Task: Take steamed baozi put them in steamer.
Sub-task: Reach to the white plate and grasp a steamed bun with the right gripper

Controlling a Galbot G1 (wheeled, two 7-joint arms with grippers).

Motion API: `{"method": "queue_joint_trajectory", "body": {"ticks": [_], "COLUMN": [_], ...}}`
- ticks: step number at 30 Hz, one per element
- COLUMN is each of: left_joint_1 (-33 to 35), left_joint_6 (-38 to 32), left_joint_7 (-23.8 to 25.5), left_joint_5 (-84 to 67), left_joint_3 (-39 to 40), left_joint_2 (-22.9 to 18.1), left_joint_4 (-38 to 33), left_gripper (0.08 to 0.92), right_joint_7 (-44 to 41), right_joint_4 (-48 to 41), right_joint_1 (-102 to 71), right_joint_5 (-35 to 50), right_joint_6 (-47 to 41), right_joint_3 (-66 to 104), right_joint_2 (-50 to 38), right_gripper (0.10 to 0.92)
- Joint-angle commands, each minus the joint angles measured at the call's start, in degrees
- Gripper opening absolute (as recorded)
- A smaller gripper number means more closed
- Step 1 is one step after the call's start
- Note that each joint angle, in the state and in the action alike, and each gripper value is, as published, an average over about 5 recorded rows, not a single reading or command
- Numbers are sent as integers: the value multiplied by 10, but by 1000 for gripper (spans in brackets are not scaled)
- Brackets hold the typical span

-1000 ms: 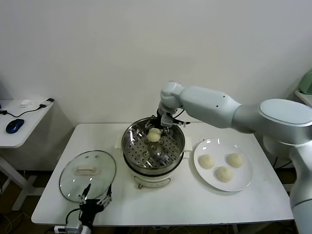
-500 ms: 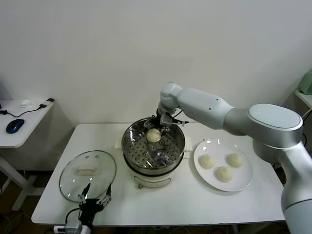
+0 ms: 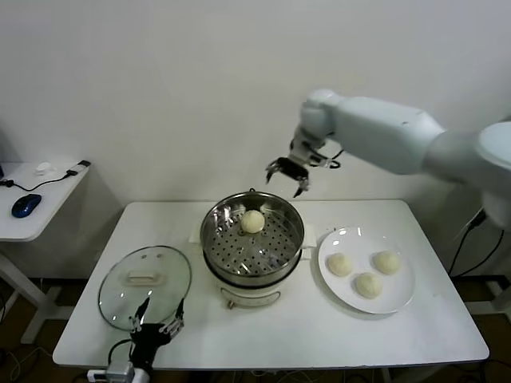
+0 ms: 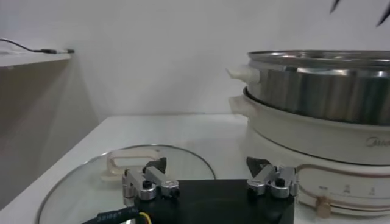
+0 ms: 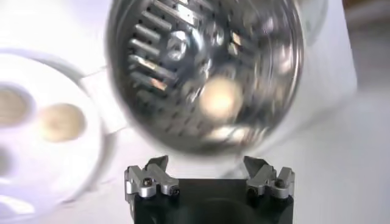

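right gripper (image 3: 287, 176): released, empty, clear above steamer (image 3: 252, 266) rim
baozi (image 3: 252, 221): on tray near far wall
left gripper (image 3: 156, 325): open, beside lid (image 3: 144, 275) edge

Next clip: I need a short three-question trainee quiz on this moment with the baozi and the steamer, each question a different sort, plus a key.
1. True or false: the right gripper is holding a baozi.
2. How many baozi lie on the white plate? A) one B) two C) three
3. Fill in: the glass lid lies on the table to the steamer's ____ in the head view.

Key
1. False: it hangs empty above the steamer, fingers apart.
2. C; one more baozi sits on the steamer's perforated tray.
3. Left, with the left gripper open at its near edge.
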Motion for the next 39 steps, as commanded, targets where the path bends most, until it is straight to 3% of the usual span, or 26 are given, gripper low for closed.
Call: {"method": "queue_joint_trajectory", "body": {"ticks": [1, 6, 16, 32, 39], "left_joint_1": [-2, 0, 13, 18, 15], "left_joint_6": [-2, -1, -4, -4, -5], "left_joint_7": [1, 1, 0, -1, -2], "left_joint_5": [-3, -2, 0, -1, -3], "left_joint_3": [-3, -3, -7, -4, -4], "left_joint_2": [-1, -3, -4, -4, -4], "left_joint_4": [-5, -5, -3, -3, -2], "left_gripper": [823, 823, 823, 823, 823], "right_joint_7": [2, 72, 108, 123, 130], "right_joint_4": [181, 216, 98, -2, -3], "right_joint_1": [59, -74, -257, -324, -322], "right_joint_5": [158, 154, 99, 35, 42], "right_joint_6": [-269, -351, -372, -373, -373], "right_joint_3": [-171, -87, 65, 117, 132], "right_joint_2": [-222, -247, -169, -93, -87], "right_gripper": [823, 823, 823, 822, 749]}}
